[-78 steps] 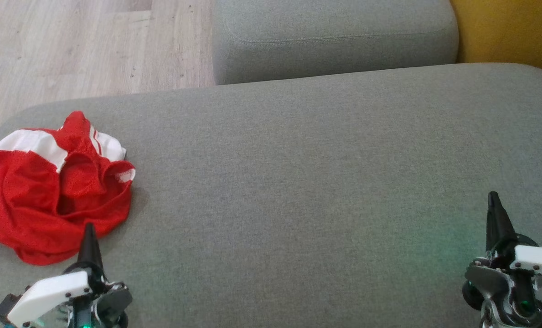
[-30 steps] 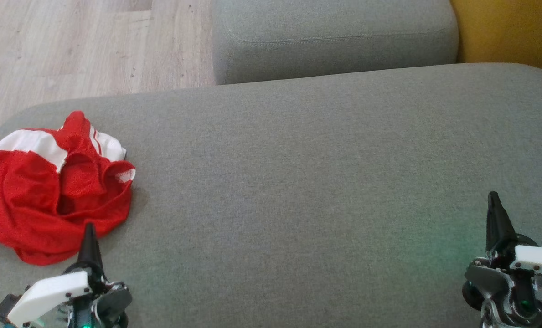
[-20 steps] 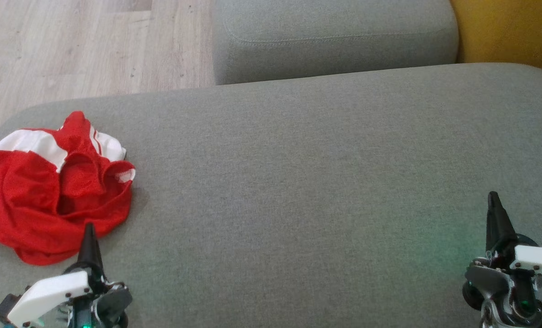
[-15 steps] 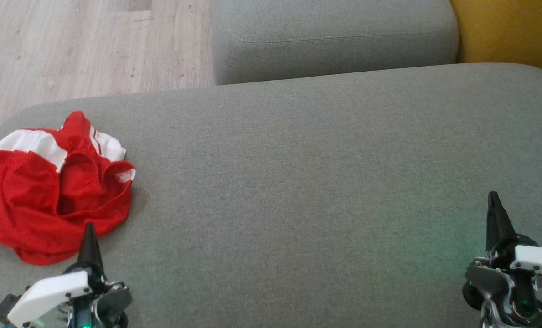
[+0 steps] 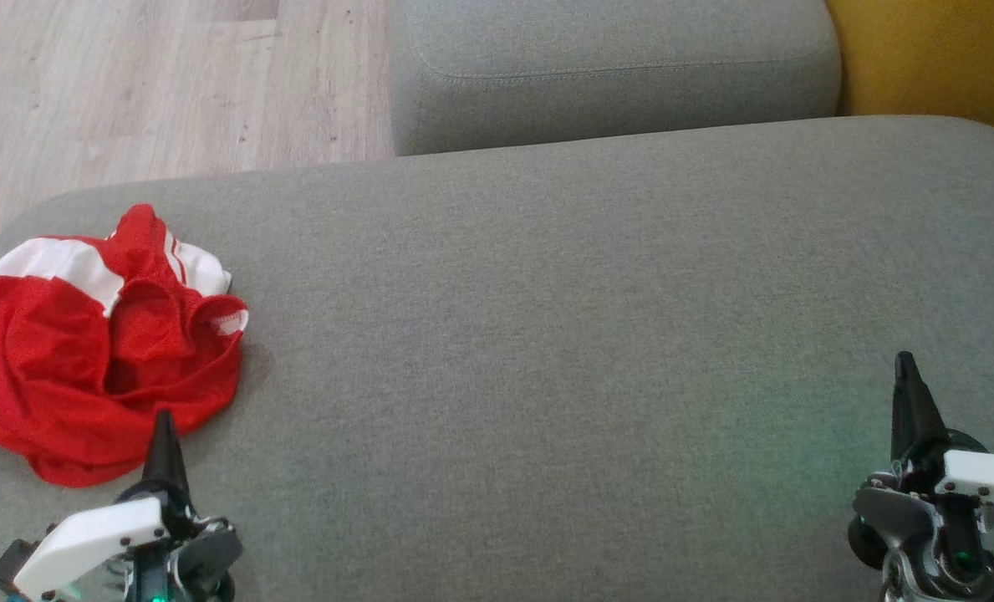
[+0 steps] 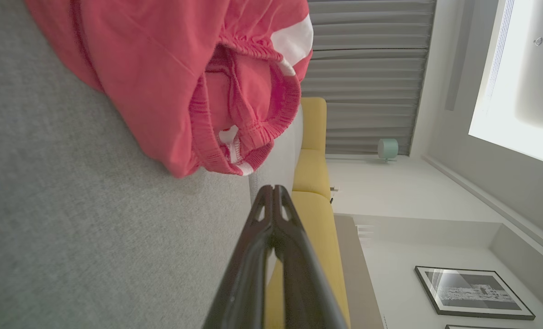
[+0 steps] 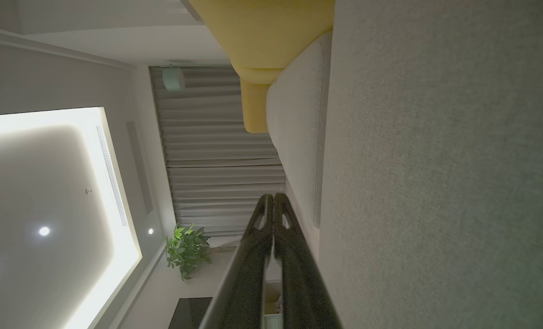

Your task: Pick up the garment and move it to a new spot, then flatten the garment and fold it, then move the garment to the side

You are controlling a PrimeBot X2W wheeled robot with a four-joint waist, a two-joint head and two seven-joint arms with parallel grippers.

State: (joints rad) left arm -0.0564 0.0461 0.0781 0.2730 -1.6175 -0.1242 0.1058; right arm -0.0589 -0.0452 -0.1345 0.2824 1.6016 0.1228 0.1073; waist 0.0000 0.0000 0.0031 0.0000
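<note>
A crumpled red garment [image 5: 87,359] with white stripes lies at the left end of the grey cushion [image 5: 547,334]; the left wrist view shows its elastic waistband [image 6: 234,114] bunched up. My left gripper [image 5: 162,422] is shut and empty, its tip just at the garment's near edge, and in its own wrist view the shut tips [image 6: 273,189] sit a little short of the cloth. My right gripper [image 5: 904,364] is shut and empty at the lower right, far from the garment, hovering by the cushion [image 7: 435,183].
A second grey cushion [image 5: 614,67] stands behind the first. Yellow upholstery [image 5: 931,58] is at the back right. Wooden floor [image 5: 129,84] lies beyond the cushion's left and far edges. The wide middle of the cushion is bare grey fabric.
</note>
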